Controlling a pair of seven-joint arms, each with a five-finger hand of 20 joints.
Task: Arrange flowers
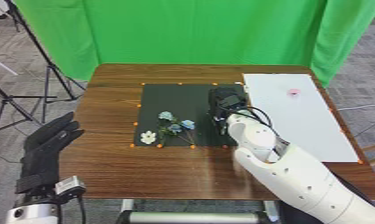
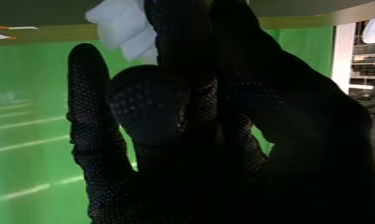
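- right hand (image 1: 226, 102): over the right part of the black mat, right of centre in the frame, its arm slanting up from the lower right corner. fingers curled in, not yet closed on a white bloom (image 2: 121, 22).
- white bloom: in the right wrist view, pale broad petals up by the fingertips, partly behind one dark finger. stem hidden by the glove.
- blue flowers (image 1: 166, 115): left of the right hand and apart from it, lying on the mat near the centre of the frame. pale blue heads bunched close together, green leaves among them, thin stems running toward the mat's lower edge.
- white flower (image 1: 148, 137): open-faced, on the mat's lower left corner, just beside the blue cluster.
- black mat (image 1: 183, 92): mid-table, small orange dots (image 1: 193, 146) spaced around its edge.
- white sheet (image 1: 299, 127): right side of the table, beside the mat, a small pink spot (image 1: 294, 92) on its upper part.
- left hand (image 1: 43, 152): left side of the frame, by the table's left edge, well apart from the flowers. fingers extended, loose, holding nothing.
- brown wooden table (image 1: 112, 175): under it all.
- green curtain (image 1: 192, 32): across the top of the frame, behind the table.
- black tripod (image 1: 48, 65): upper left, on grey carpet.
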